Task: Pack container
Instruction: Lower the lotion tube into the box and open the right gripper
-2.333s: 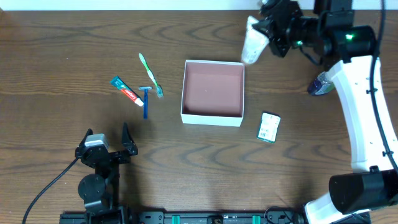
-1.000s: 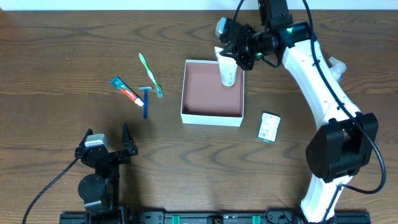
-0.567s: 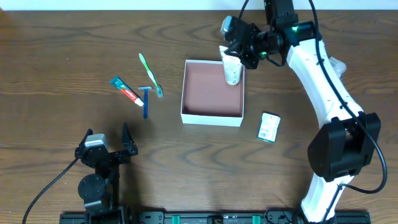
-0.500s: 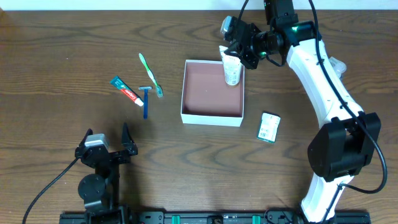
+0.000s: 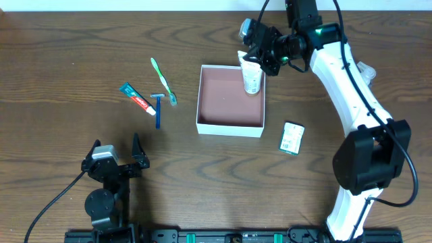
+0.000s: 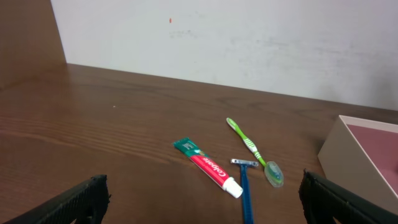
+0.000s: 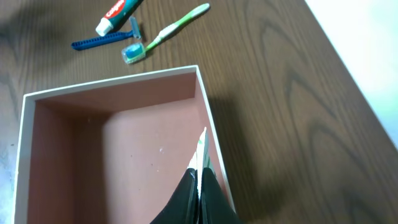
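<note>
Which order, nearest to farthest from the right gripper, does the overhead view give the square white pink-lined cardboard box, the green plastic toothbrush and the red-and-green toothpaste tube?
1. Square white cardboard box, its far right corner by the right gripper, which holds a white tube.
2. Green plastic toothbrush, left of the box.
3. Red-and-green toothpaste tube, farthest left.

The container (image 5: 229, 128) sits mid-counter (image 5: 54, 54). The right jaws grip the top of a white tube (image 5: 252, 77) at the container's far right corner, with its lower end inside the walls. The left jaws rest spread apart at the near left. To the container's left lie a toothpaste (image 5: 136, 98), a razor (image 5: 158, 111) and a toothbrush (image 5: 163, 81). A green-and-white packet (image 5: 292, 138) lies near its right wall.
</note>
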You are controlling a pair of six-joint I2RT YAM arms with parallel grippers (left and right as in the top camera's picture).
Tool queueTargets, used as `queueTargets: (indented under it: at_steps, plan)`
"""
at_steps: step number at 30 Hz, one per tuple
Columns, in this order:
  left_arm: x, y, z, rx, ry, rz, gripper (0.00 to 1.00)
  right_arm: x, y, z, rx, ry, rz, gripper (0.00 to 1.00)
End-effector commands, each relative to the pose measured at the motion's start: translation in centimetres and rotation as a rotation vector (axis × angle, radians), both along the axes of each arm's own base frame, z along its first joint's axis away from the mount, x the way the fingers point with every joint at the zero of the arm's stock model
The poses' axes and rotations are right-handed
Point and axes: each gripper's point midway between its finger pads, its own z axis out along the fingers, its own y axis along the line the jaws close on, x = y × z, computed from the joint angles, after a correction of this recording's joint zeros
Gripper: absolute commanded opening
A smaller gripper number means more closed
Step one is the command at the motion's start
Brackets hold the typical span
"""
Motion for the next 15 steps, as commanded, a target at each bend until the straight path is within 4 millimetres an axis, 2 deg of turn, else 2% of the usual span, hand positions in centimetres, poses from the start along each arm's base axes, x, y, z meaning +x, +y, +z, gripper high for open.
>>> queueTargets:
  at_steps: [1, 9, 10, 11, 12, 13, 15]
  plan:
    - [-0.08, -0.06, -1.54, 0.007, 0.048, -0.007, 0.98, 0.35, 0.35, -0.31, 0.038, 0.019, 0.012, 0.01]
    - [-0.08, -0.06, -1.54, 0.007, 0.048, -0.007, 0.98, 0.62, 0.35, -0.63, 0.038, 0.017, 0.011, 0.03]
    - [-0.08, -0.05, -1.54, 0.007, 0.048, -0.007, 0.98, 0.66, 0.36, -0.61, 0.039, 0.015, 0.011, 0.08]
    - [-0.08, -0.06, -1.54, 0.007, 0.048, -0.007, 0.98, 0.71, 0.37, -0.58, 0.04, 0.015, 0.008, 0.2]
    - [-0.08, -0.06, -1.54, 0.007, 0.048, -0.007, 0.98, 0.79, 0.39, -0.51, 0.044, 0.017, 0.001, 0.54]
    - [-0.08, -0.06, -1.54, 0.007, 0.048, -0.007, 0.98, 0.87, 0.41, -0.46, 0.047, 0.018, -0.003, 0.61]
    - [-0.08, -0.06, -1.54, 0.007, 0.048, -0.007, 0.98, 0.95, 0.44, -0.39, 0.05, 0.016, -0.006, 0.7]
